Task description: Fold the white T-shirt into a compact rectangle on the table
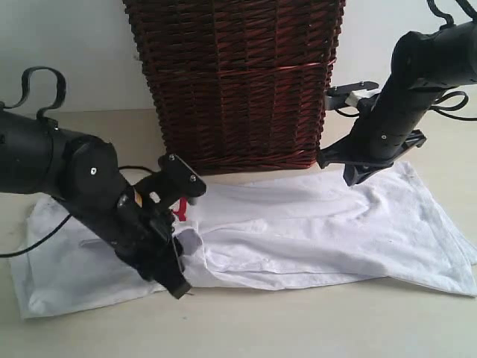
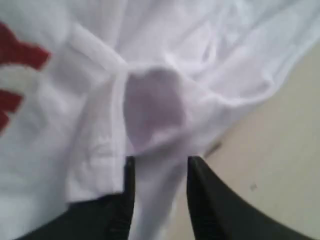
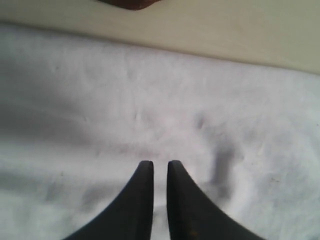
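— On the pale beige matte tabletop [image 1: 298, 328], how does the white cotton T-shirt [image 1: 313, 231] lie?

— Flat and rumpled, with its long axis running left to right across the exterior view. It is partly folded over itself along the middle. I cannot tell which end is the collar. A bit of the red lettering [image 1: 180, 210] shows left of centre.

— What stands around it?

— A tall dark brown woven wicker basket [image 1: 238, 82] stands just behind the shirt's middle, close to its back edge. A black cable [image 1: 45, 235] trails over the shirt's left end.

— And the left gripper [image 1: 177, 287]?

— It is low at the shirt's front edge, left of centre, and its arm covers much of the cloth there. In the left wrist view the fingers [image 2: 127, 190] stand somewhat apart with a bunched fold of white cloth running between them. I cannot tell whether they clamp it.

— The right gripper [image 1: 353, 177]?

— It is over the shirt's back edge, just right of the basket. Its jaws are pressed almost together with only a thin slit, nothing between them, and the tips point down at plain white cloth.
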Robot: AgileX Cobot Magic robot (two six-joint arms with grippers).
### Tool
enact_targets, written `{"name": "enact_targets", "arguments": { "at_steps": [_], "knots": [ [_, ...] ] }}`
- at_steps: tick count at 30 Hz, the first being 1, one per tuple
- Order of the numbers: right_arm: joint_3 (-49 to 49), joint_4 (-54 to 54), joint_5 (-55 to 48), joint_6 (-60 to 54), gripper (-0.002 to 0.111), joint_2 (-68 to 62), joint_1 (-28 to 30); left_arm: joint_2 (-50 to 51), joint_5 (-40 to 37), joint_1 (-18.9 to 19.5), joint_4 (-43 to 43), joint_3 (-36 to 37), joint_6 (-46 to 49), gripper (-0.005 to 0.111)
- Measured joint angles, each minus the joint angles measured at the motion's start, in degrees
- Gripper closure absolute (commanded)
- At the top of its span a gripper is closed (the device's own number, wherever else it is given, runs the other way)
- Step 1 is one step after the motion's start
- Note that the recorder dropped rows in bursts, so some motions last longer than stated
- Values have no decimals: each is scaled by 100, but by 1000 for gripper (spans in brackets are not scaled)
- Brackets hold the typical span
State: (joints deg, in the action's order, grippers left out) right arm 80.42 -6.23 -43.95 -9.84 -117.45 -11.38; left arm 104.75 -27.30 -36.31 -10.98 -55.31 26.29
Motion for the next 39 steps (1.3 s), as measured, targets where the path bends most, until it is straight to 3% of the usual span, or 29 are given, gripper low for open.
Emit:
{"name": "enact_targets", "arguments": {
  "at_steps": [5,12,22,25,29,33,39],
  "knots": [
    [0,-4,23,-11,95,0,0,0,213,167,242,-392,0,70],
    [0,-4,12,-11,95,0,0,247,203,792,456,-414,-275,70],
    [0,-40,4,-112,95,78,0,-300,-266,1017,486,-414,-725,68],
    [0,-175,-64,-161,95,268,0,-335,-681,1465,555,-414,-1264,56],
    [0,-583,-200,-484,95,640,0,-335,-1402,2347,613,-414,-1841,37],
    [0,-1027,-519,-771,95,1089,0,-335,-1596,3109,635,-310,-1955,37],
    [0,-1219,-1303,-969,95,1641,0,-335,-1205,3946,319,-102,-1913,37]
  ]
}}
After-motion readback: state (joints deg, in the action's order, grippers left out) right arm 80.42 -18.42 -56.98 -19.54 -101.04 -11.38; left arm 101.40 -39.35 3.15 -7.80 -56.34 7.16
